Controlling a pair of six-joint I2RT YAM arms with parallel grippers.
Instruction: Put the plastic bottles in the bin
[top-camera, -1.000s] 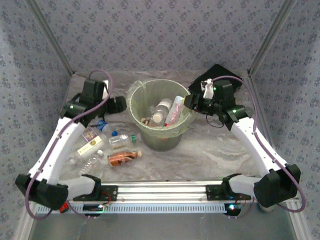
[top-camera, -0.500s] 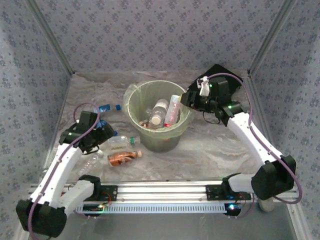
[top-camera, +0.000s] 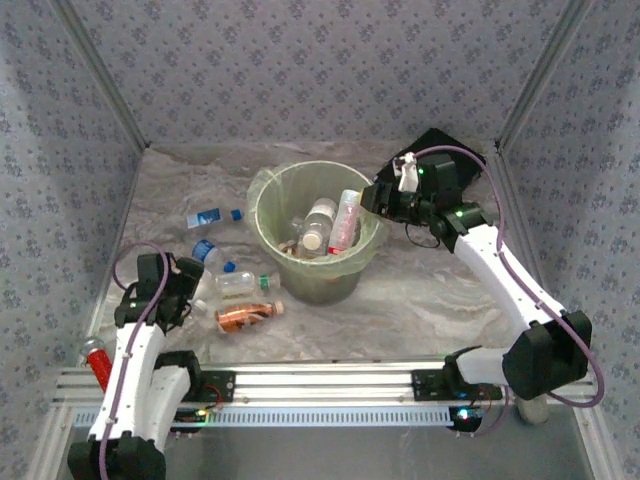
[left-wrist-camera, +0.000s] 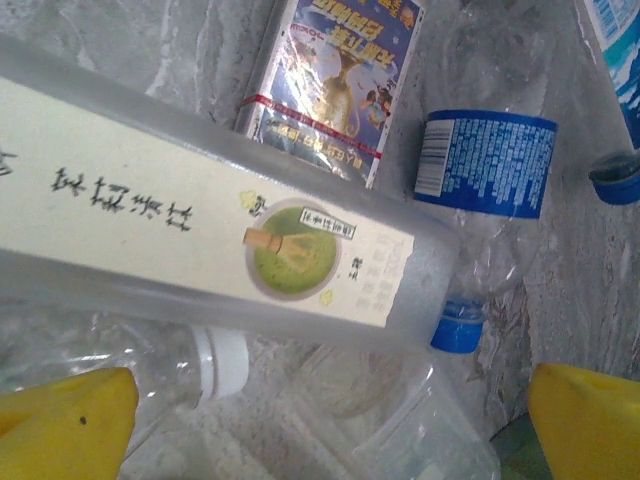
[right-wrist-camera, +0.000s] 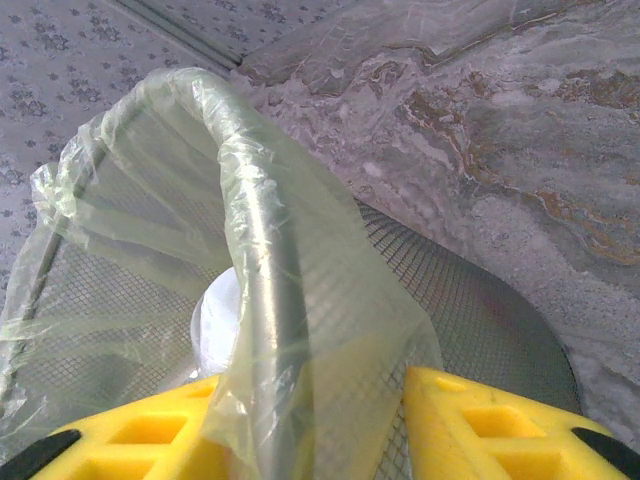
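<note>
The pale-green bin (top-camera: 268, 232) with its bag liner stands mid-table and holds several bottles (top-camera: 322, 222). More bottles lie left of it: a blue-labelled one (top-camera: 207, 216), a blue-capped one (top-camera: 211, 255), a clear one (top-camera: 245, 283) and an orange-labelled one (top-camera: 245, 315). My left gripper (top-camera: 188, 287) hovers open over this pile. Between its yellow fingers (left-wrist-camera: 62, 428) lie a white-capped clear bottle (left-wrist-camera: 215, 362) and a frosted cream-labelled bottle (left-wrist-camera: 200, 250). My right gripper (right-wrist-camera: 310, 430) is partly closed, straddling the bin rim (right-wrist-camera: 262, 290).
A flat black box (top-camera: 436, 148) lies at the back right behind the right wrist. A red cylinder (top-camera: 94, 362) lies at the front left near the rail. The bare marbled table (top-camera: 440, 300) stretches right of the bin.
My left arm has swung back from beside the bin toward the near left, now low over the bottle pile, uncovering the red cylinder. The right gripper and the bin have shifted slightly left.
</note>
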